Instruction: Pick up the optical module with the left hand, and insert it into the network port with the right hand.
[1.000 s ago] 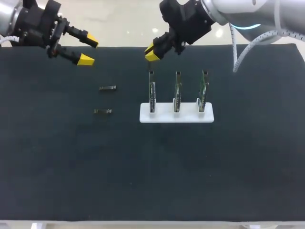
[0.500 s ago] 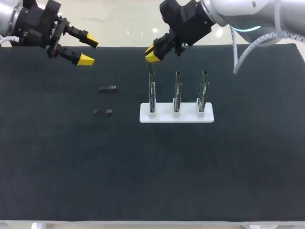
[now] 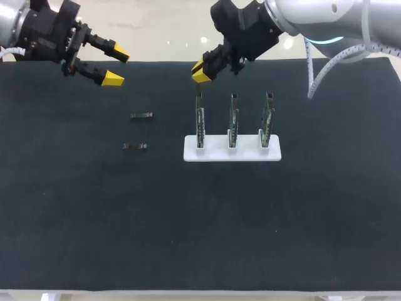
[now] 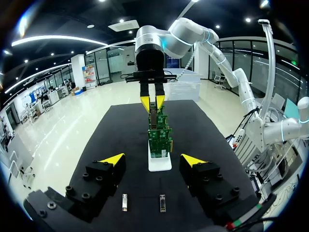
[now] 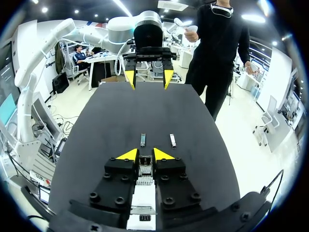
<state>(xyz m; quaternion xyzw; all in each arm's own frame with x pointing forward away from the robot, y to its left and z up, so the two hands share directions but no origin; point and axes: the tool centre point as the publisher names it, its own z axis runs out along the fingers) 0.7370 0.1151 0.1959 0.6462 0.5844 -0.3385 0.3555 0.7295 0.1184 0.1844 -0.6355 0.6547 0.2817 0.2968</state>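
Left pincer (image 3: 116, 66) is wide open and empty, hanging over the bench's (image 3: 188, 226) far left corner. Right pincer (image 3: 200, 70) is nearly closed, gripping a module (image 4: 153, 115) upright just above the leftmost card (image 3: 200, 122) in the white holder (image 3: 250, 153). Two spare modules (image 3: 141, 116) (image 3: 135, 147) lie flat left of the holder, apart from each other.

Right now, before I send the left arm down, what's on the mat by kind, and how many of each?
Loose optical modules: 2
Upright green circuit boards: 3
The white holder they stand in: 1
Total: 6
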